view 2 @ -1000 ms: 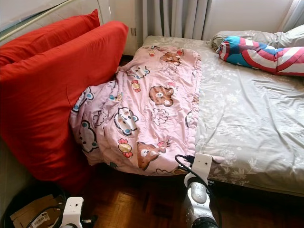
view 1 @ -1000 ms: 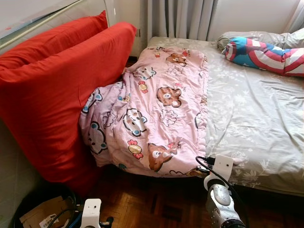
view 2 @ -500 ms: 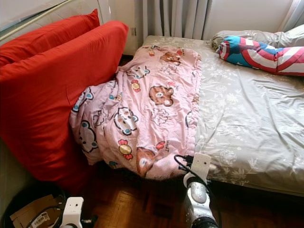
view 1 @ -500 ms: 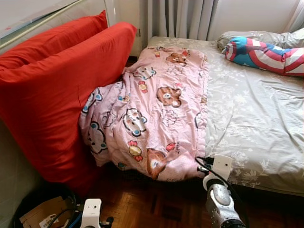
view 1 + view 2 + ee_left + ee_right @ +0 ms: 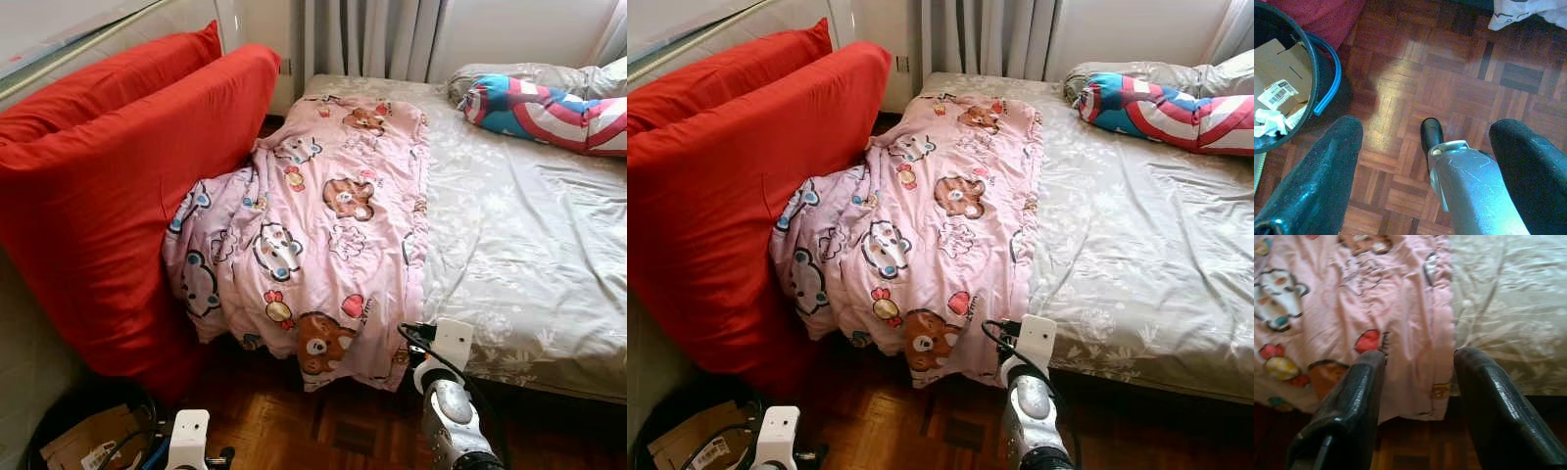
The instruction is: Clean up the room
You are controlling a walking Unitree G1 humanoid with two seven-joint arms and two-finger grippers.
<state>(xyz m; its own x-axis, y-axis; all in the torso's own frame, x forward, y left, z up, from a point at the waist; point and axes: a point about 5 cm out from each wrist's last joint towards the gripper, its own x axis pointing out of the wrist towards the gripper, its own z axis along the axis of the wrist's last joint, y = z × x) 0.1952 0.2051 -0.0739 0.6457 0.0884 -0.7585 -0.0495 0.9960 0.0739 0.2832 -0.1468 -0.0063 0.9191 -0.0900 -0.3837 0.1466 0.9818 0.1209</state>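
Room: bedroom with dark parquet floor (image 5: 1449,88); grey curtains (image 5: 367,39) behind the bed.
Bed: wide mattress under a grey-beige floral sheet (image 5: 529,245), lying mostly flat.
Quilt: pink cartoon-bear cotton quilt (image 5: 313,235), spread along the bed's left side; its lower edge droops over the foot of the mattress toward the floor, and its left flank is bunched against the cushions.
Cushions: two large red fabric cushions (image 5: 118,186), upright, leaning between wall and bed.
Bolster: blue, red and white shield-print pillow (image 5: 544,113), at the far right, near the head of the bed.
Bin: black round bin with cardboard and paper scraps (image 5: 1278,93), on the floor beside the cushions.
Right gripper (image 5: 1418,382): fingers spread apart, holding nothing, poised just before the quilt's hanging hem, near the seam where pink meets sheet.
Left gripper (image 5: 1425,161): fingers parted, empty, hanging low over the parquet near the bin.
Risk: as I judge it, a pinch at the hem may catch only a thin fold, which would slip free; a grab set too far right could take the sheet too and drag it askew.
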